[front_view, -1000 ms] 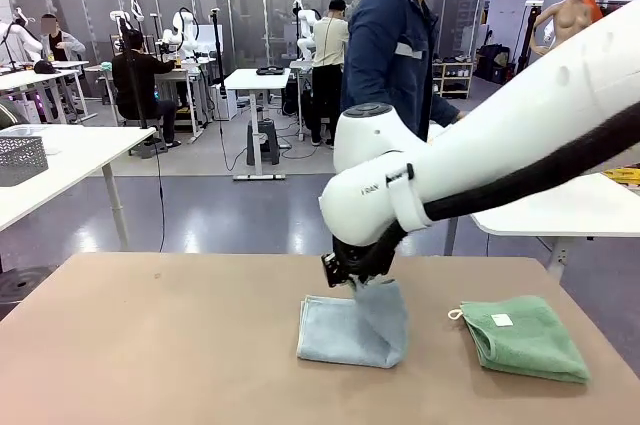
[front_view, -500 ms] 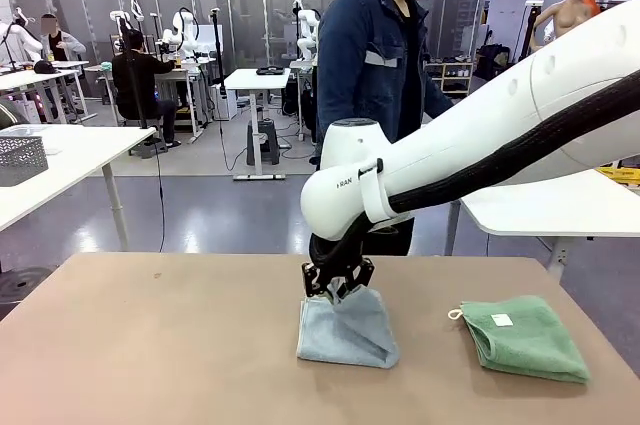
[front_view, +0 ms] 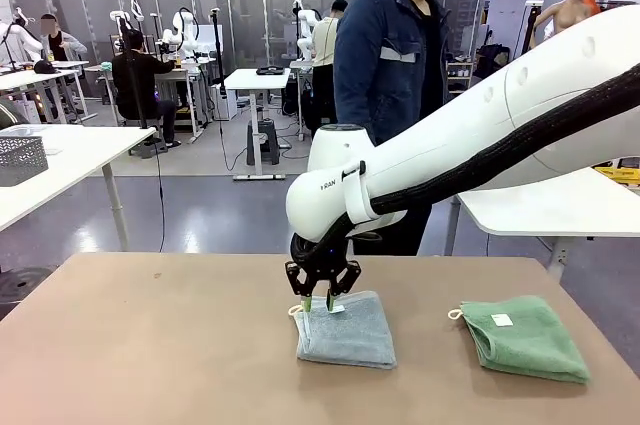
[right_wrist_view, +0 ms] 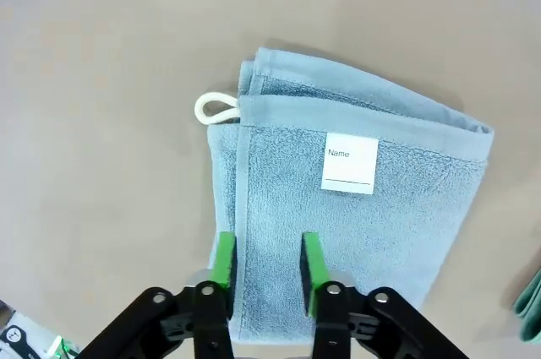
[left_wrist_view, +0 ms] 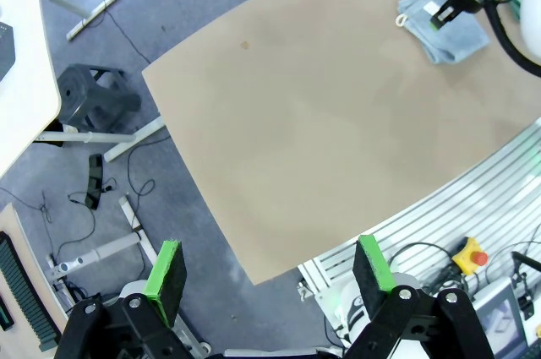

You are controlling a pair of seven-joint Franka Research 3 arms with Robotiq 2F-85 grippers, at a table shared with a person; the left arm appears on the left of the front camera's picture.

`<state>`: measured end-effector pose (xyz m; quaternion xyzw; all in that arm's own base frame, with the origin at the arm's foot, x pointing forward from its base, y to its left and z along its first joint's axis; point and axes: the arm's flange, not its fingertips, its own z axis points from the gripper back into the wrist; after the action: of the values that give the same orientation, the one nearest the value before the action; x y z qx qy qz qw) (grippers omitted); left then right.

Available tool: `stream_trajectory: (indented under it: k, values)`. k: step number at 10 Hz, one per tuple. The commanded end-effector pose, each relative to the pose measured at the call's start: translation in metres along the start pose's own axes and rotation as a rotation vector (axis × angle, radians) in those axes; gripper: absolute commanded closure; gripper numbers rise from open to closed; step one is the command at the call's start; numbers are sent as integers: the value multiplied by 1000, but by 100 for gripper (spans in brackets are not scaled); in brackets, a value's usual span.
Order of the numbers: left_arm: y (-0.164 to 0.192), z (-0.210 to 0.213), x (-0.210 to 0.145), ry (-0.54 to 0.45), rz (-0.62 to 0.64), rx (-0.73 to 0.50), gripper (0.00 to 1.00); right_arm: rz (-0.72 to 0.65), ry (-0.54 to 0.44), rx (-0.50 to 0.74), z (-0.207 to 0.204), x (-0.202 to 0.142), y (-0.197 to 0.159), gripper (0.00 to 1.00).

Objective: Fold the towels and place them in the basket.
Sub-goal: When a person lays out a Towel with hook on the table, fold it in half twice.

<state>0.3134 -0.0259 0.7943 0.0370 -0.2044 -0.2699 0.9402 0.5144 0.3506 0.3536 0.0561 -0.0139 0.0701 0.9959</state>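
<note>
Compared with one second ago, the blue towel (front_view: 345, 329) is now lying flat and folded on the table (front_view: 150, 345); before, one side of it was lifted up by the right gripper (front_view: 322, 297). The right arm has moved to the left, and its gripper has let go of the cloth. Its jaws now stand apart above the far left corner of the towel and hold nothing. The person (front_view: 395, 75) behind the table has stayed in about the same place and stands directly behind the arm.

On the far left a white side table (front_view: 60, 160) carries a dark mesh basket (front_view: 20, 158), well apart from the towels. The left gripper (left_wrist_view: 269, 268) hangs high over the near left edge of the table, its jaws wide open and empty. In the middle lies the blue towel, and to the right, near the right edge, lies the green towel (front_view: 525, 337), also folded. The two towels do not touch.

The thick white right arm crosses the picture from the right and hides part of the person.

In the right wrist view the blue towel (right_wrist_view: 351, 207) is soft terry cloth, with a white corner loop (right_wrist_view: 215, 109) and a white label (right_wrist_view: 350, 163). The green pads (right_wrist_view: 225, 259) are just above it. The table top is smooth and brown.
</note>
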Motion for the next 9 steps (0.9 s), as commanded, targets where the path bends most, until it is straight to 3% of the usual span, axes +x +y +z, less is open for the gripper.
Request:
stream_trajectory:
  k: [1,2,5,7,9]
  values:
    - [1,1,-1,-2,1,5,0,-48,-24,4,3,1,4,8]
    - [1,1,-1,-2,1,5,0,-56,-34,15,8,-2,2,0]
    - [1,1,-1,-2,1,5,0,-75,-60,48,16,-13,-13,4]
    - [1,1,-1,-2,1,5,0,-78,-46,52,10,-15,-21,0]
    - [1,1,-1,-2,1,5,0,-55,-44,28,18,-3,-7,0]
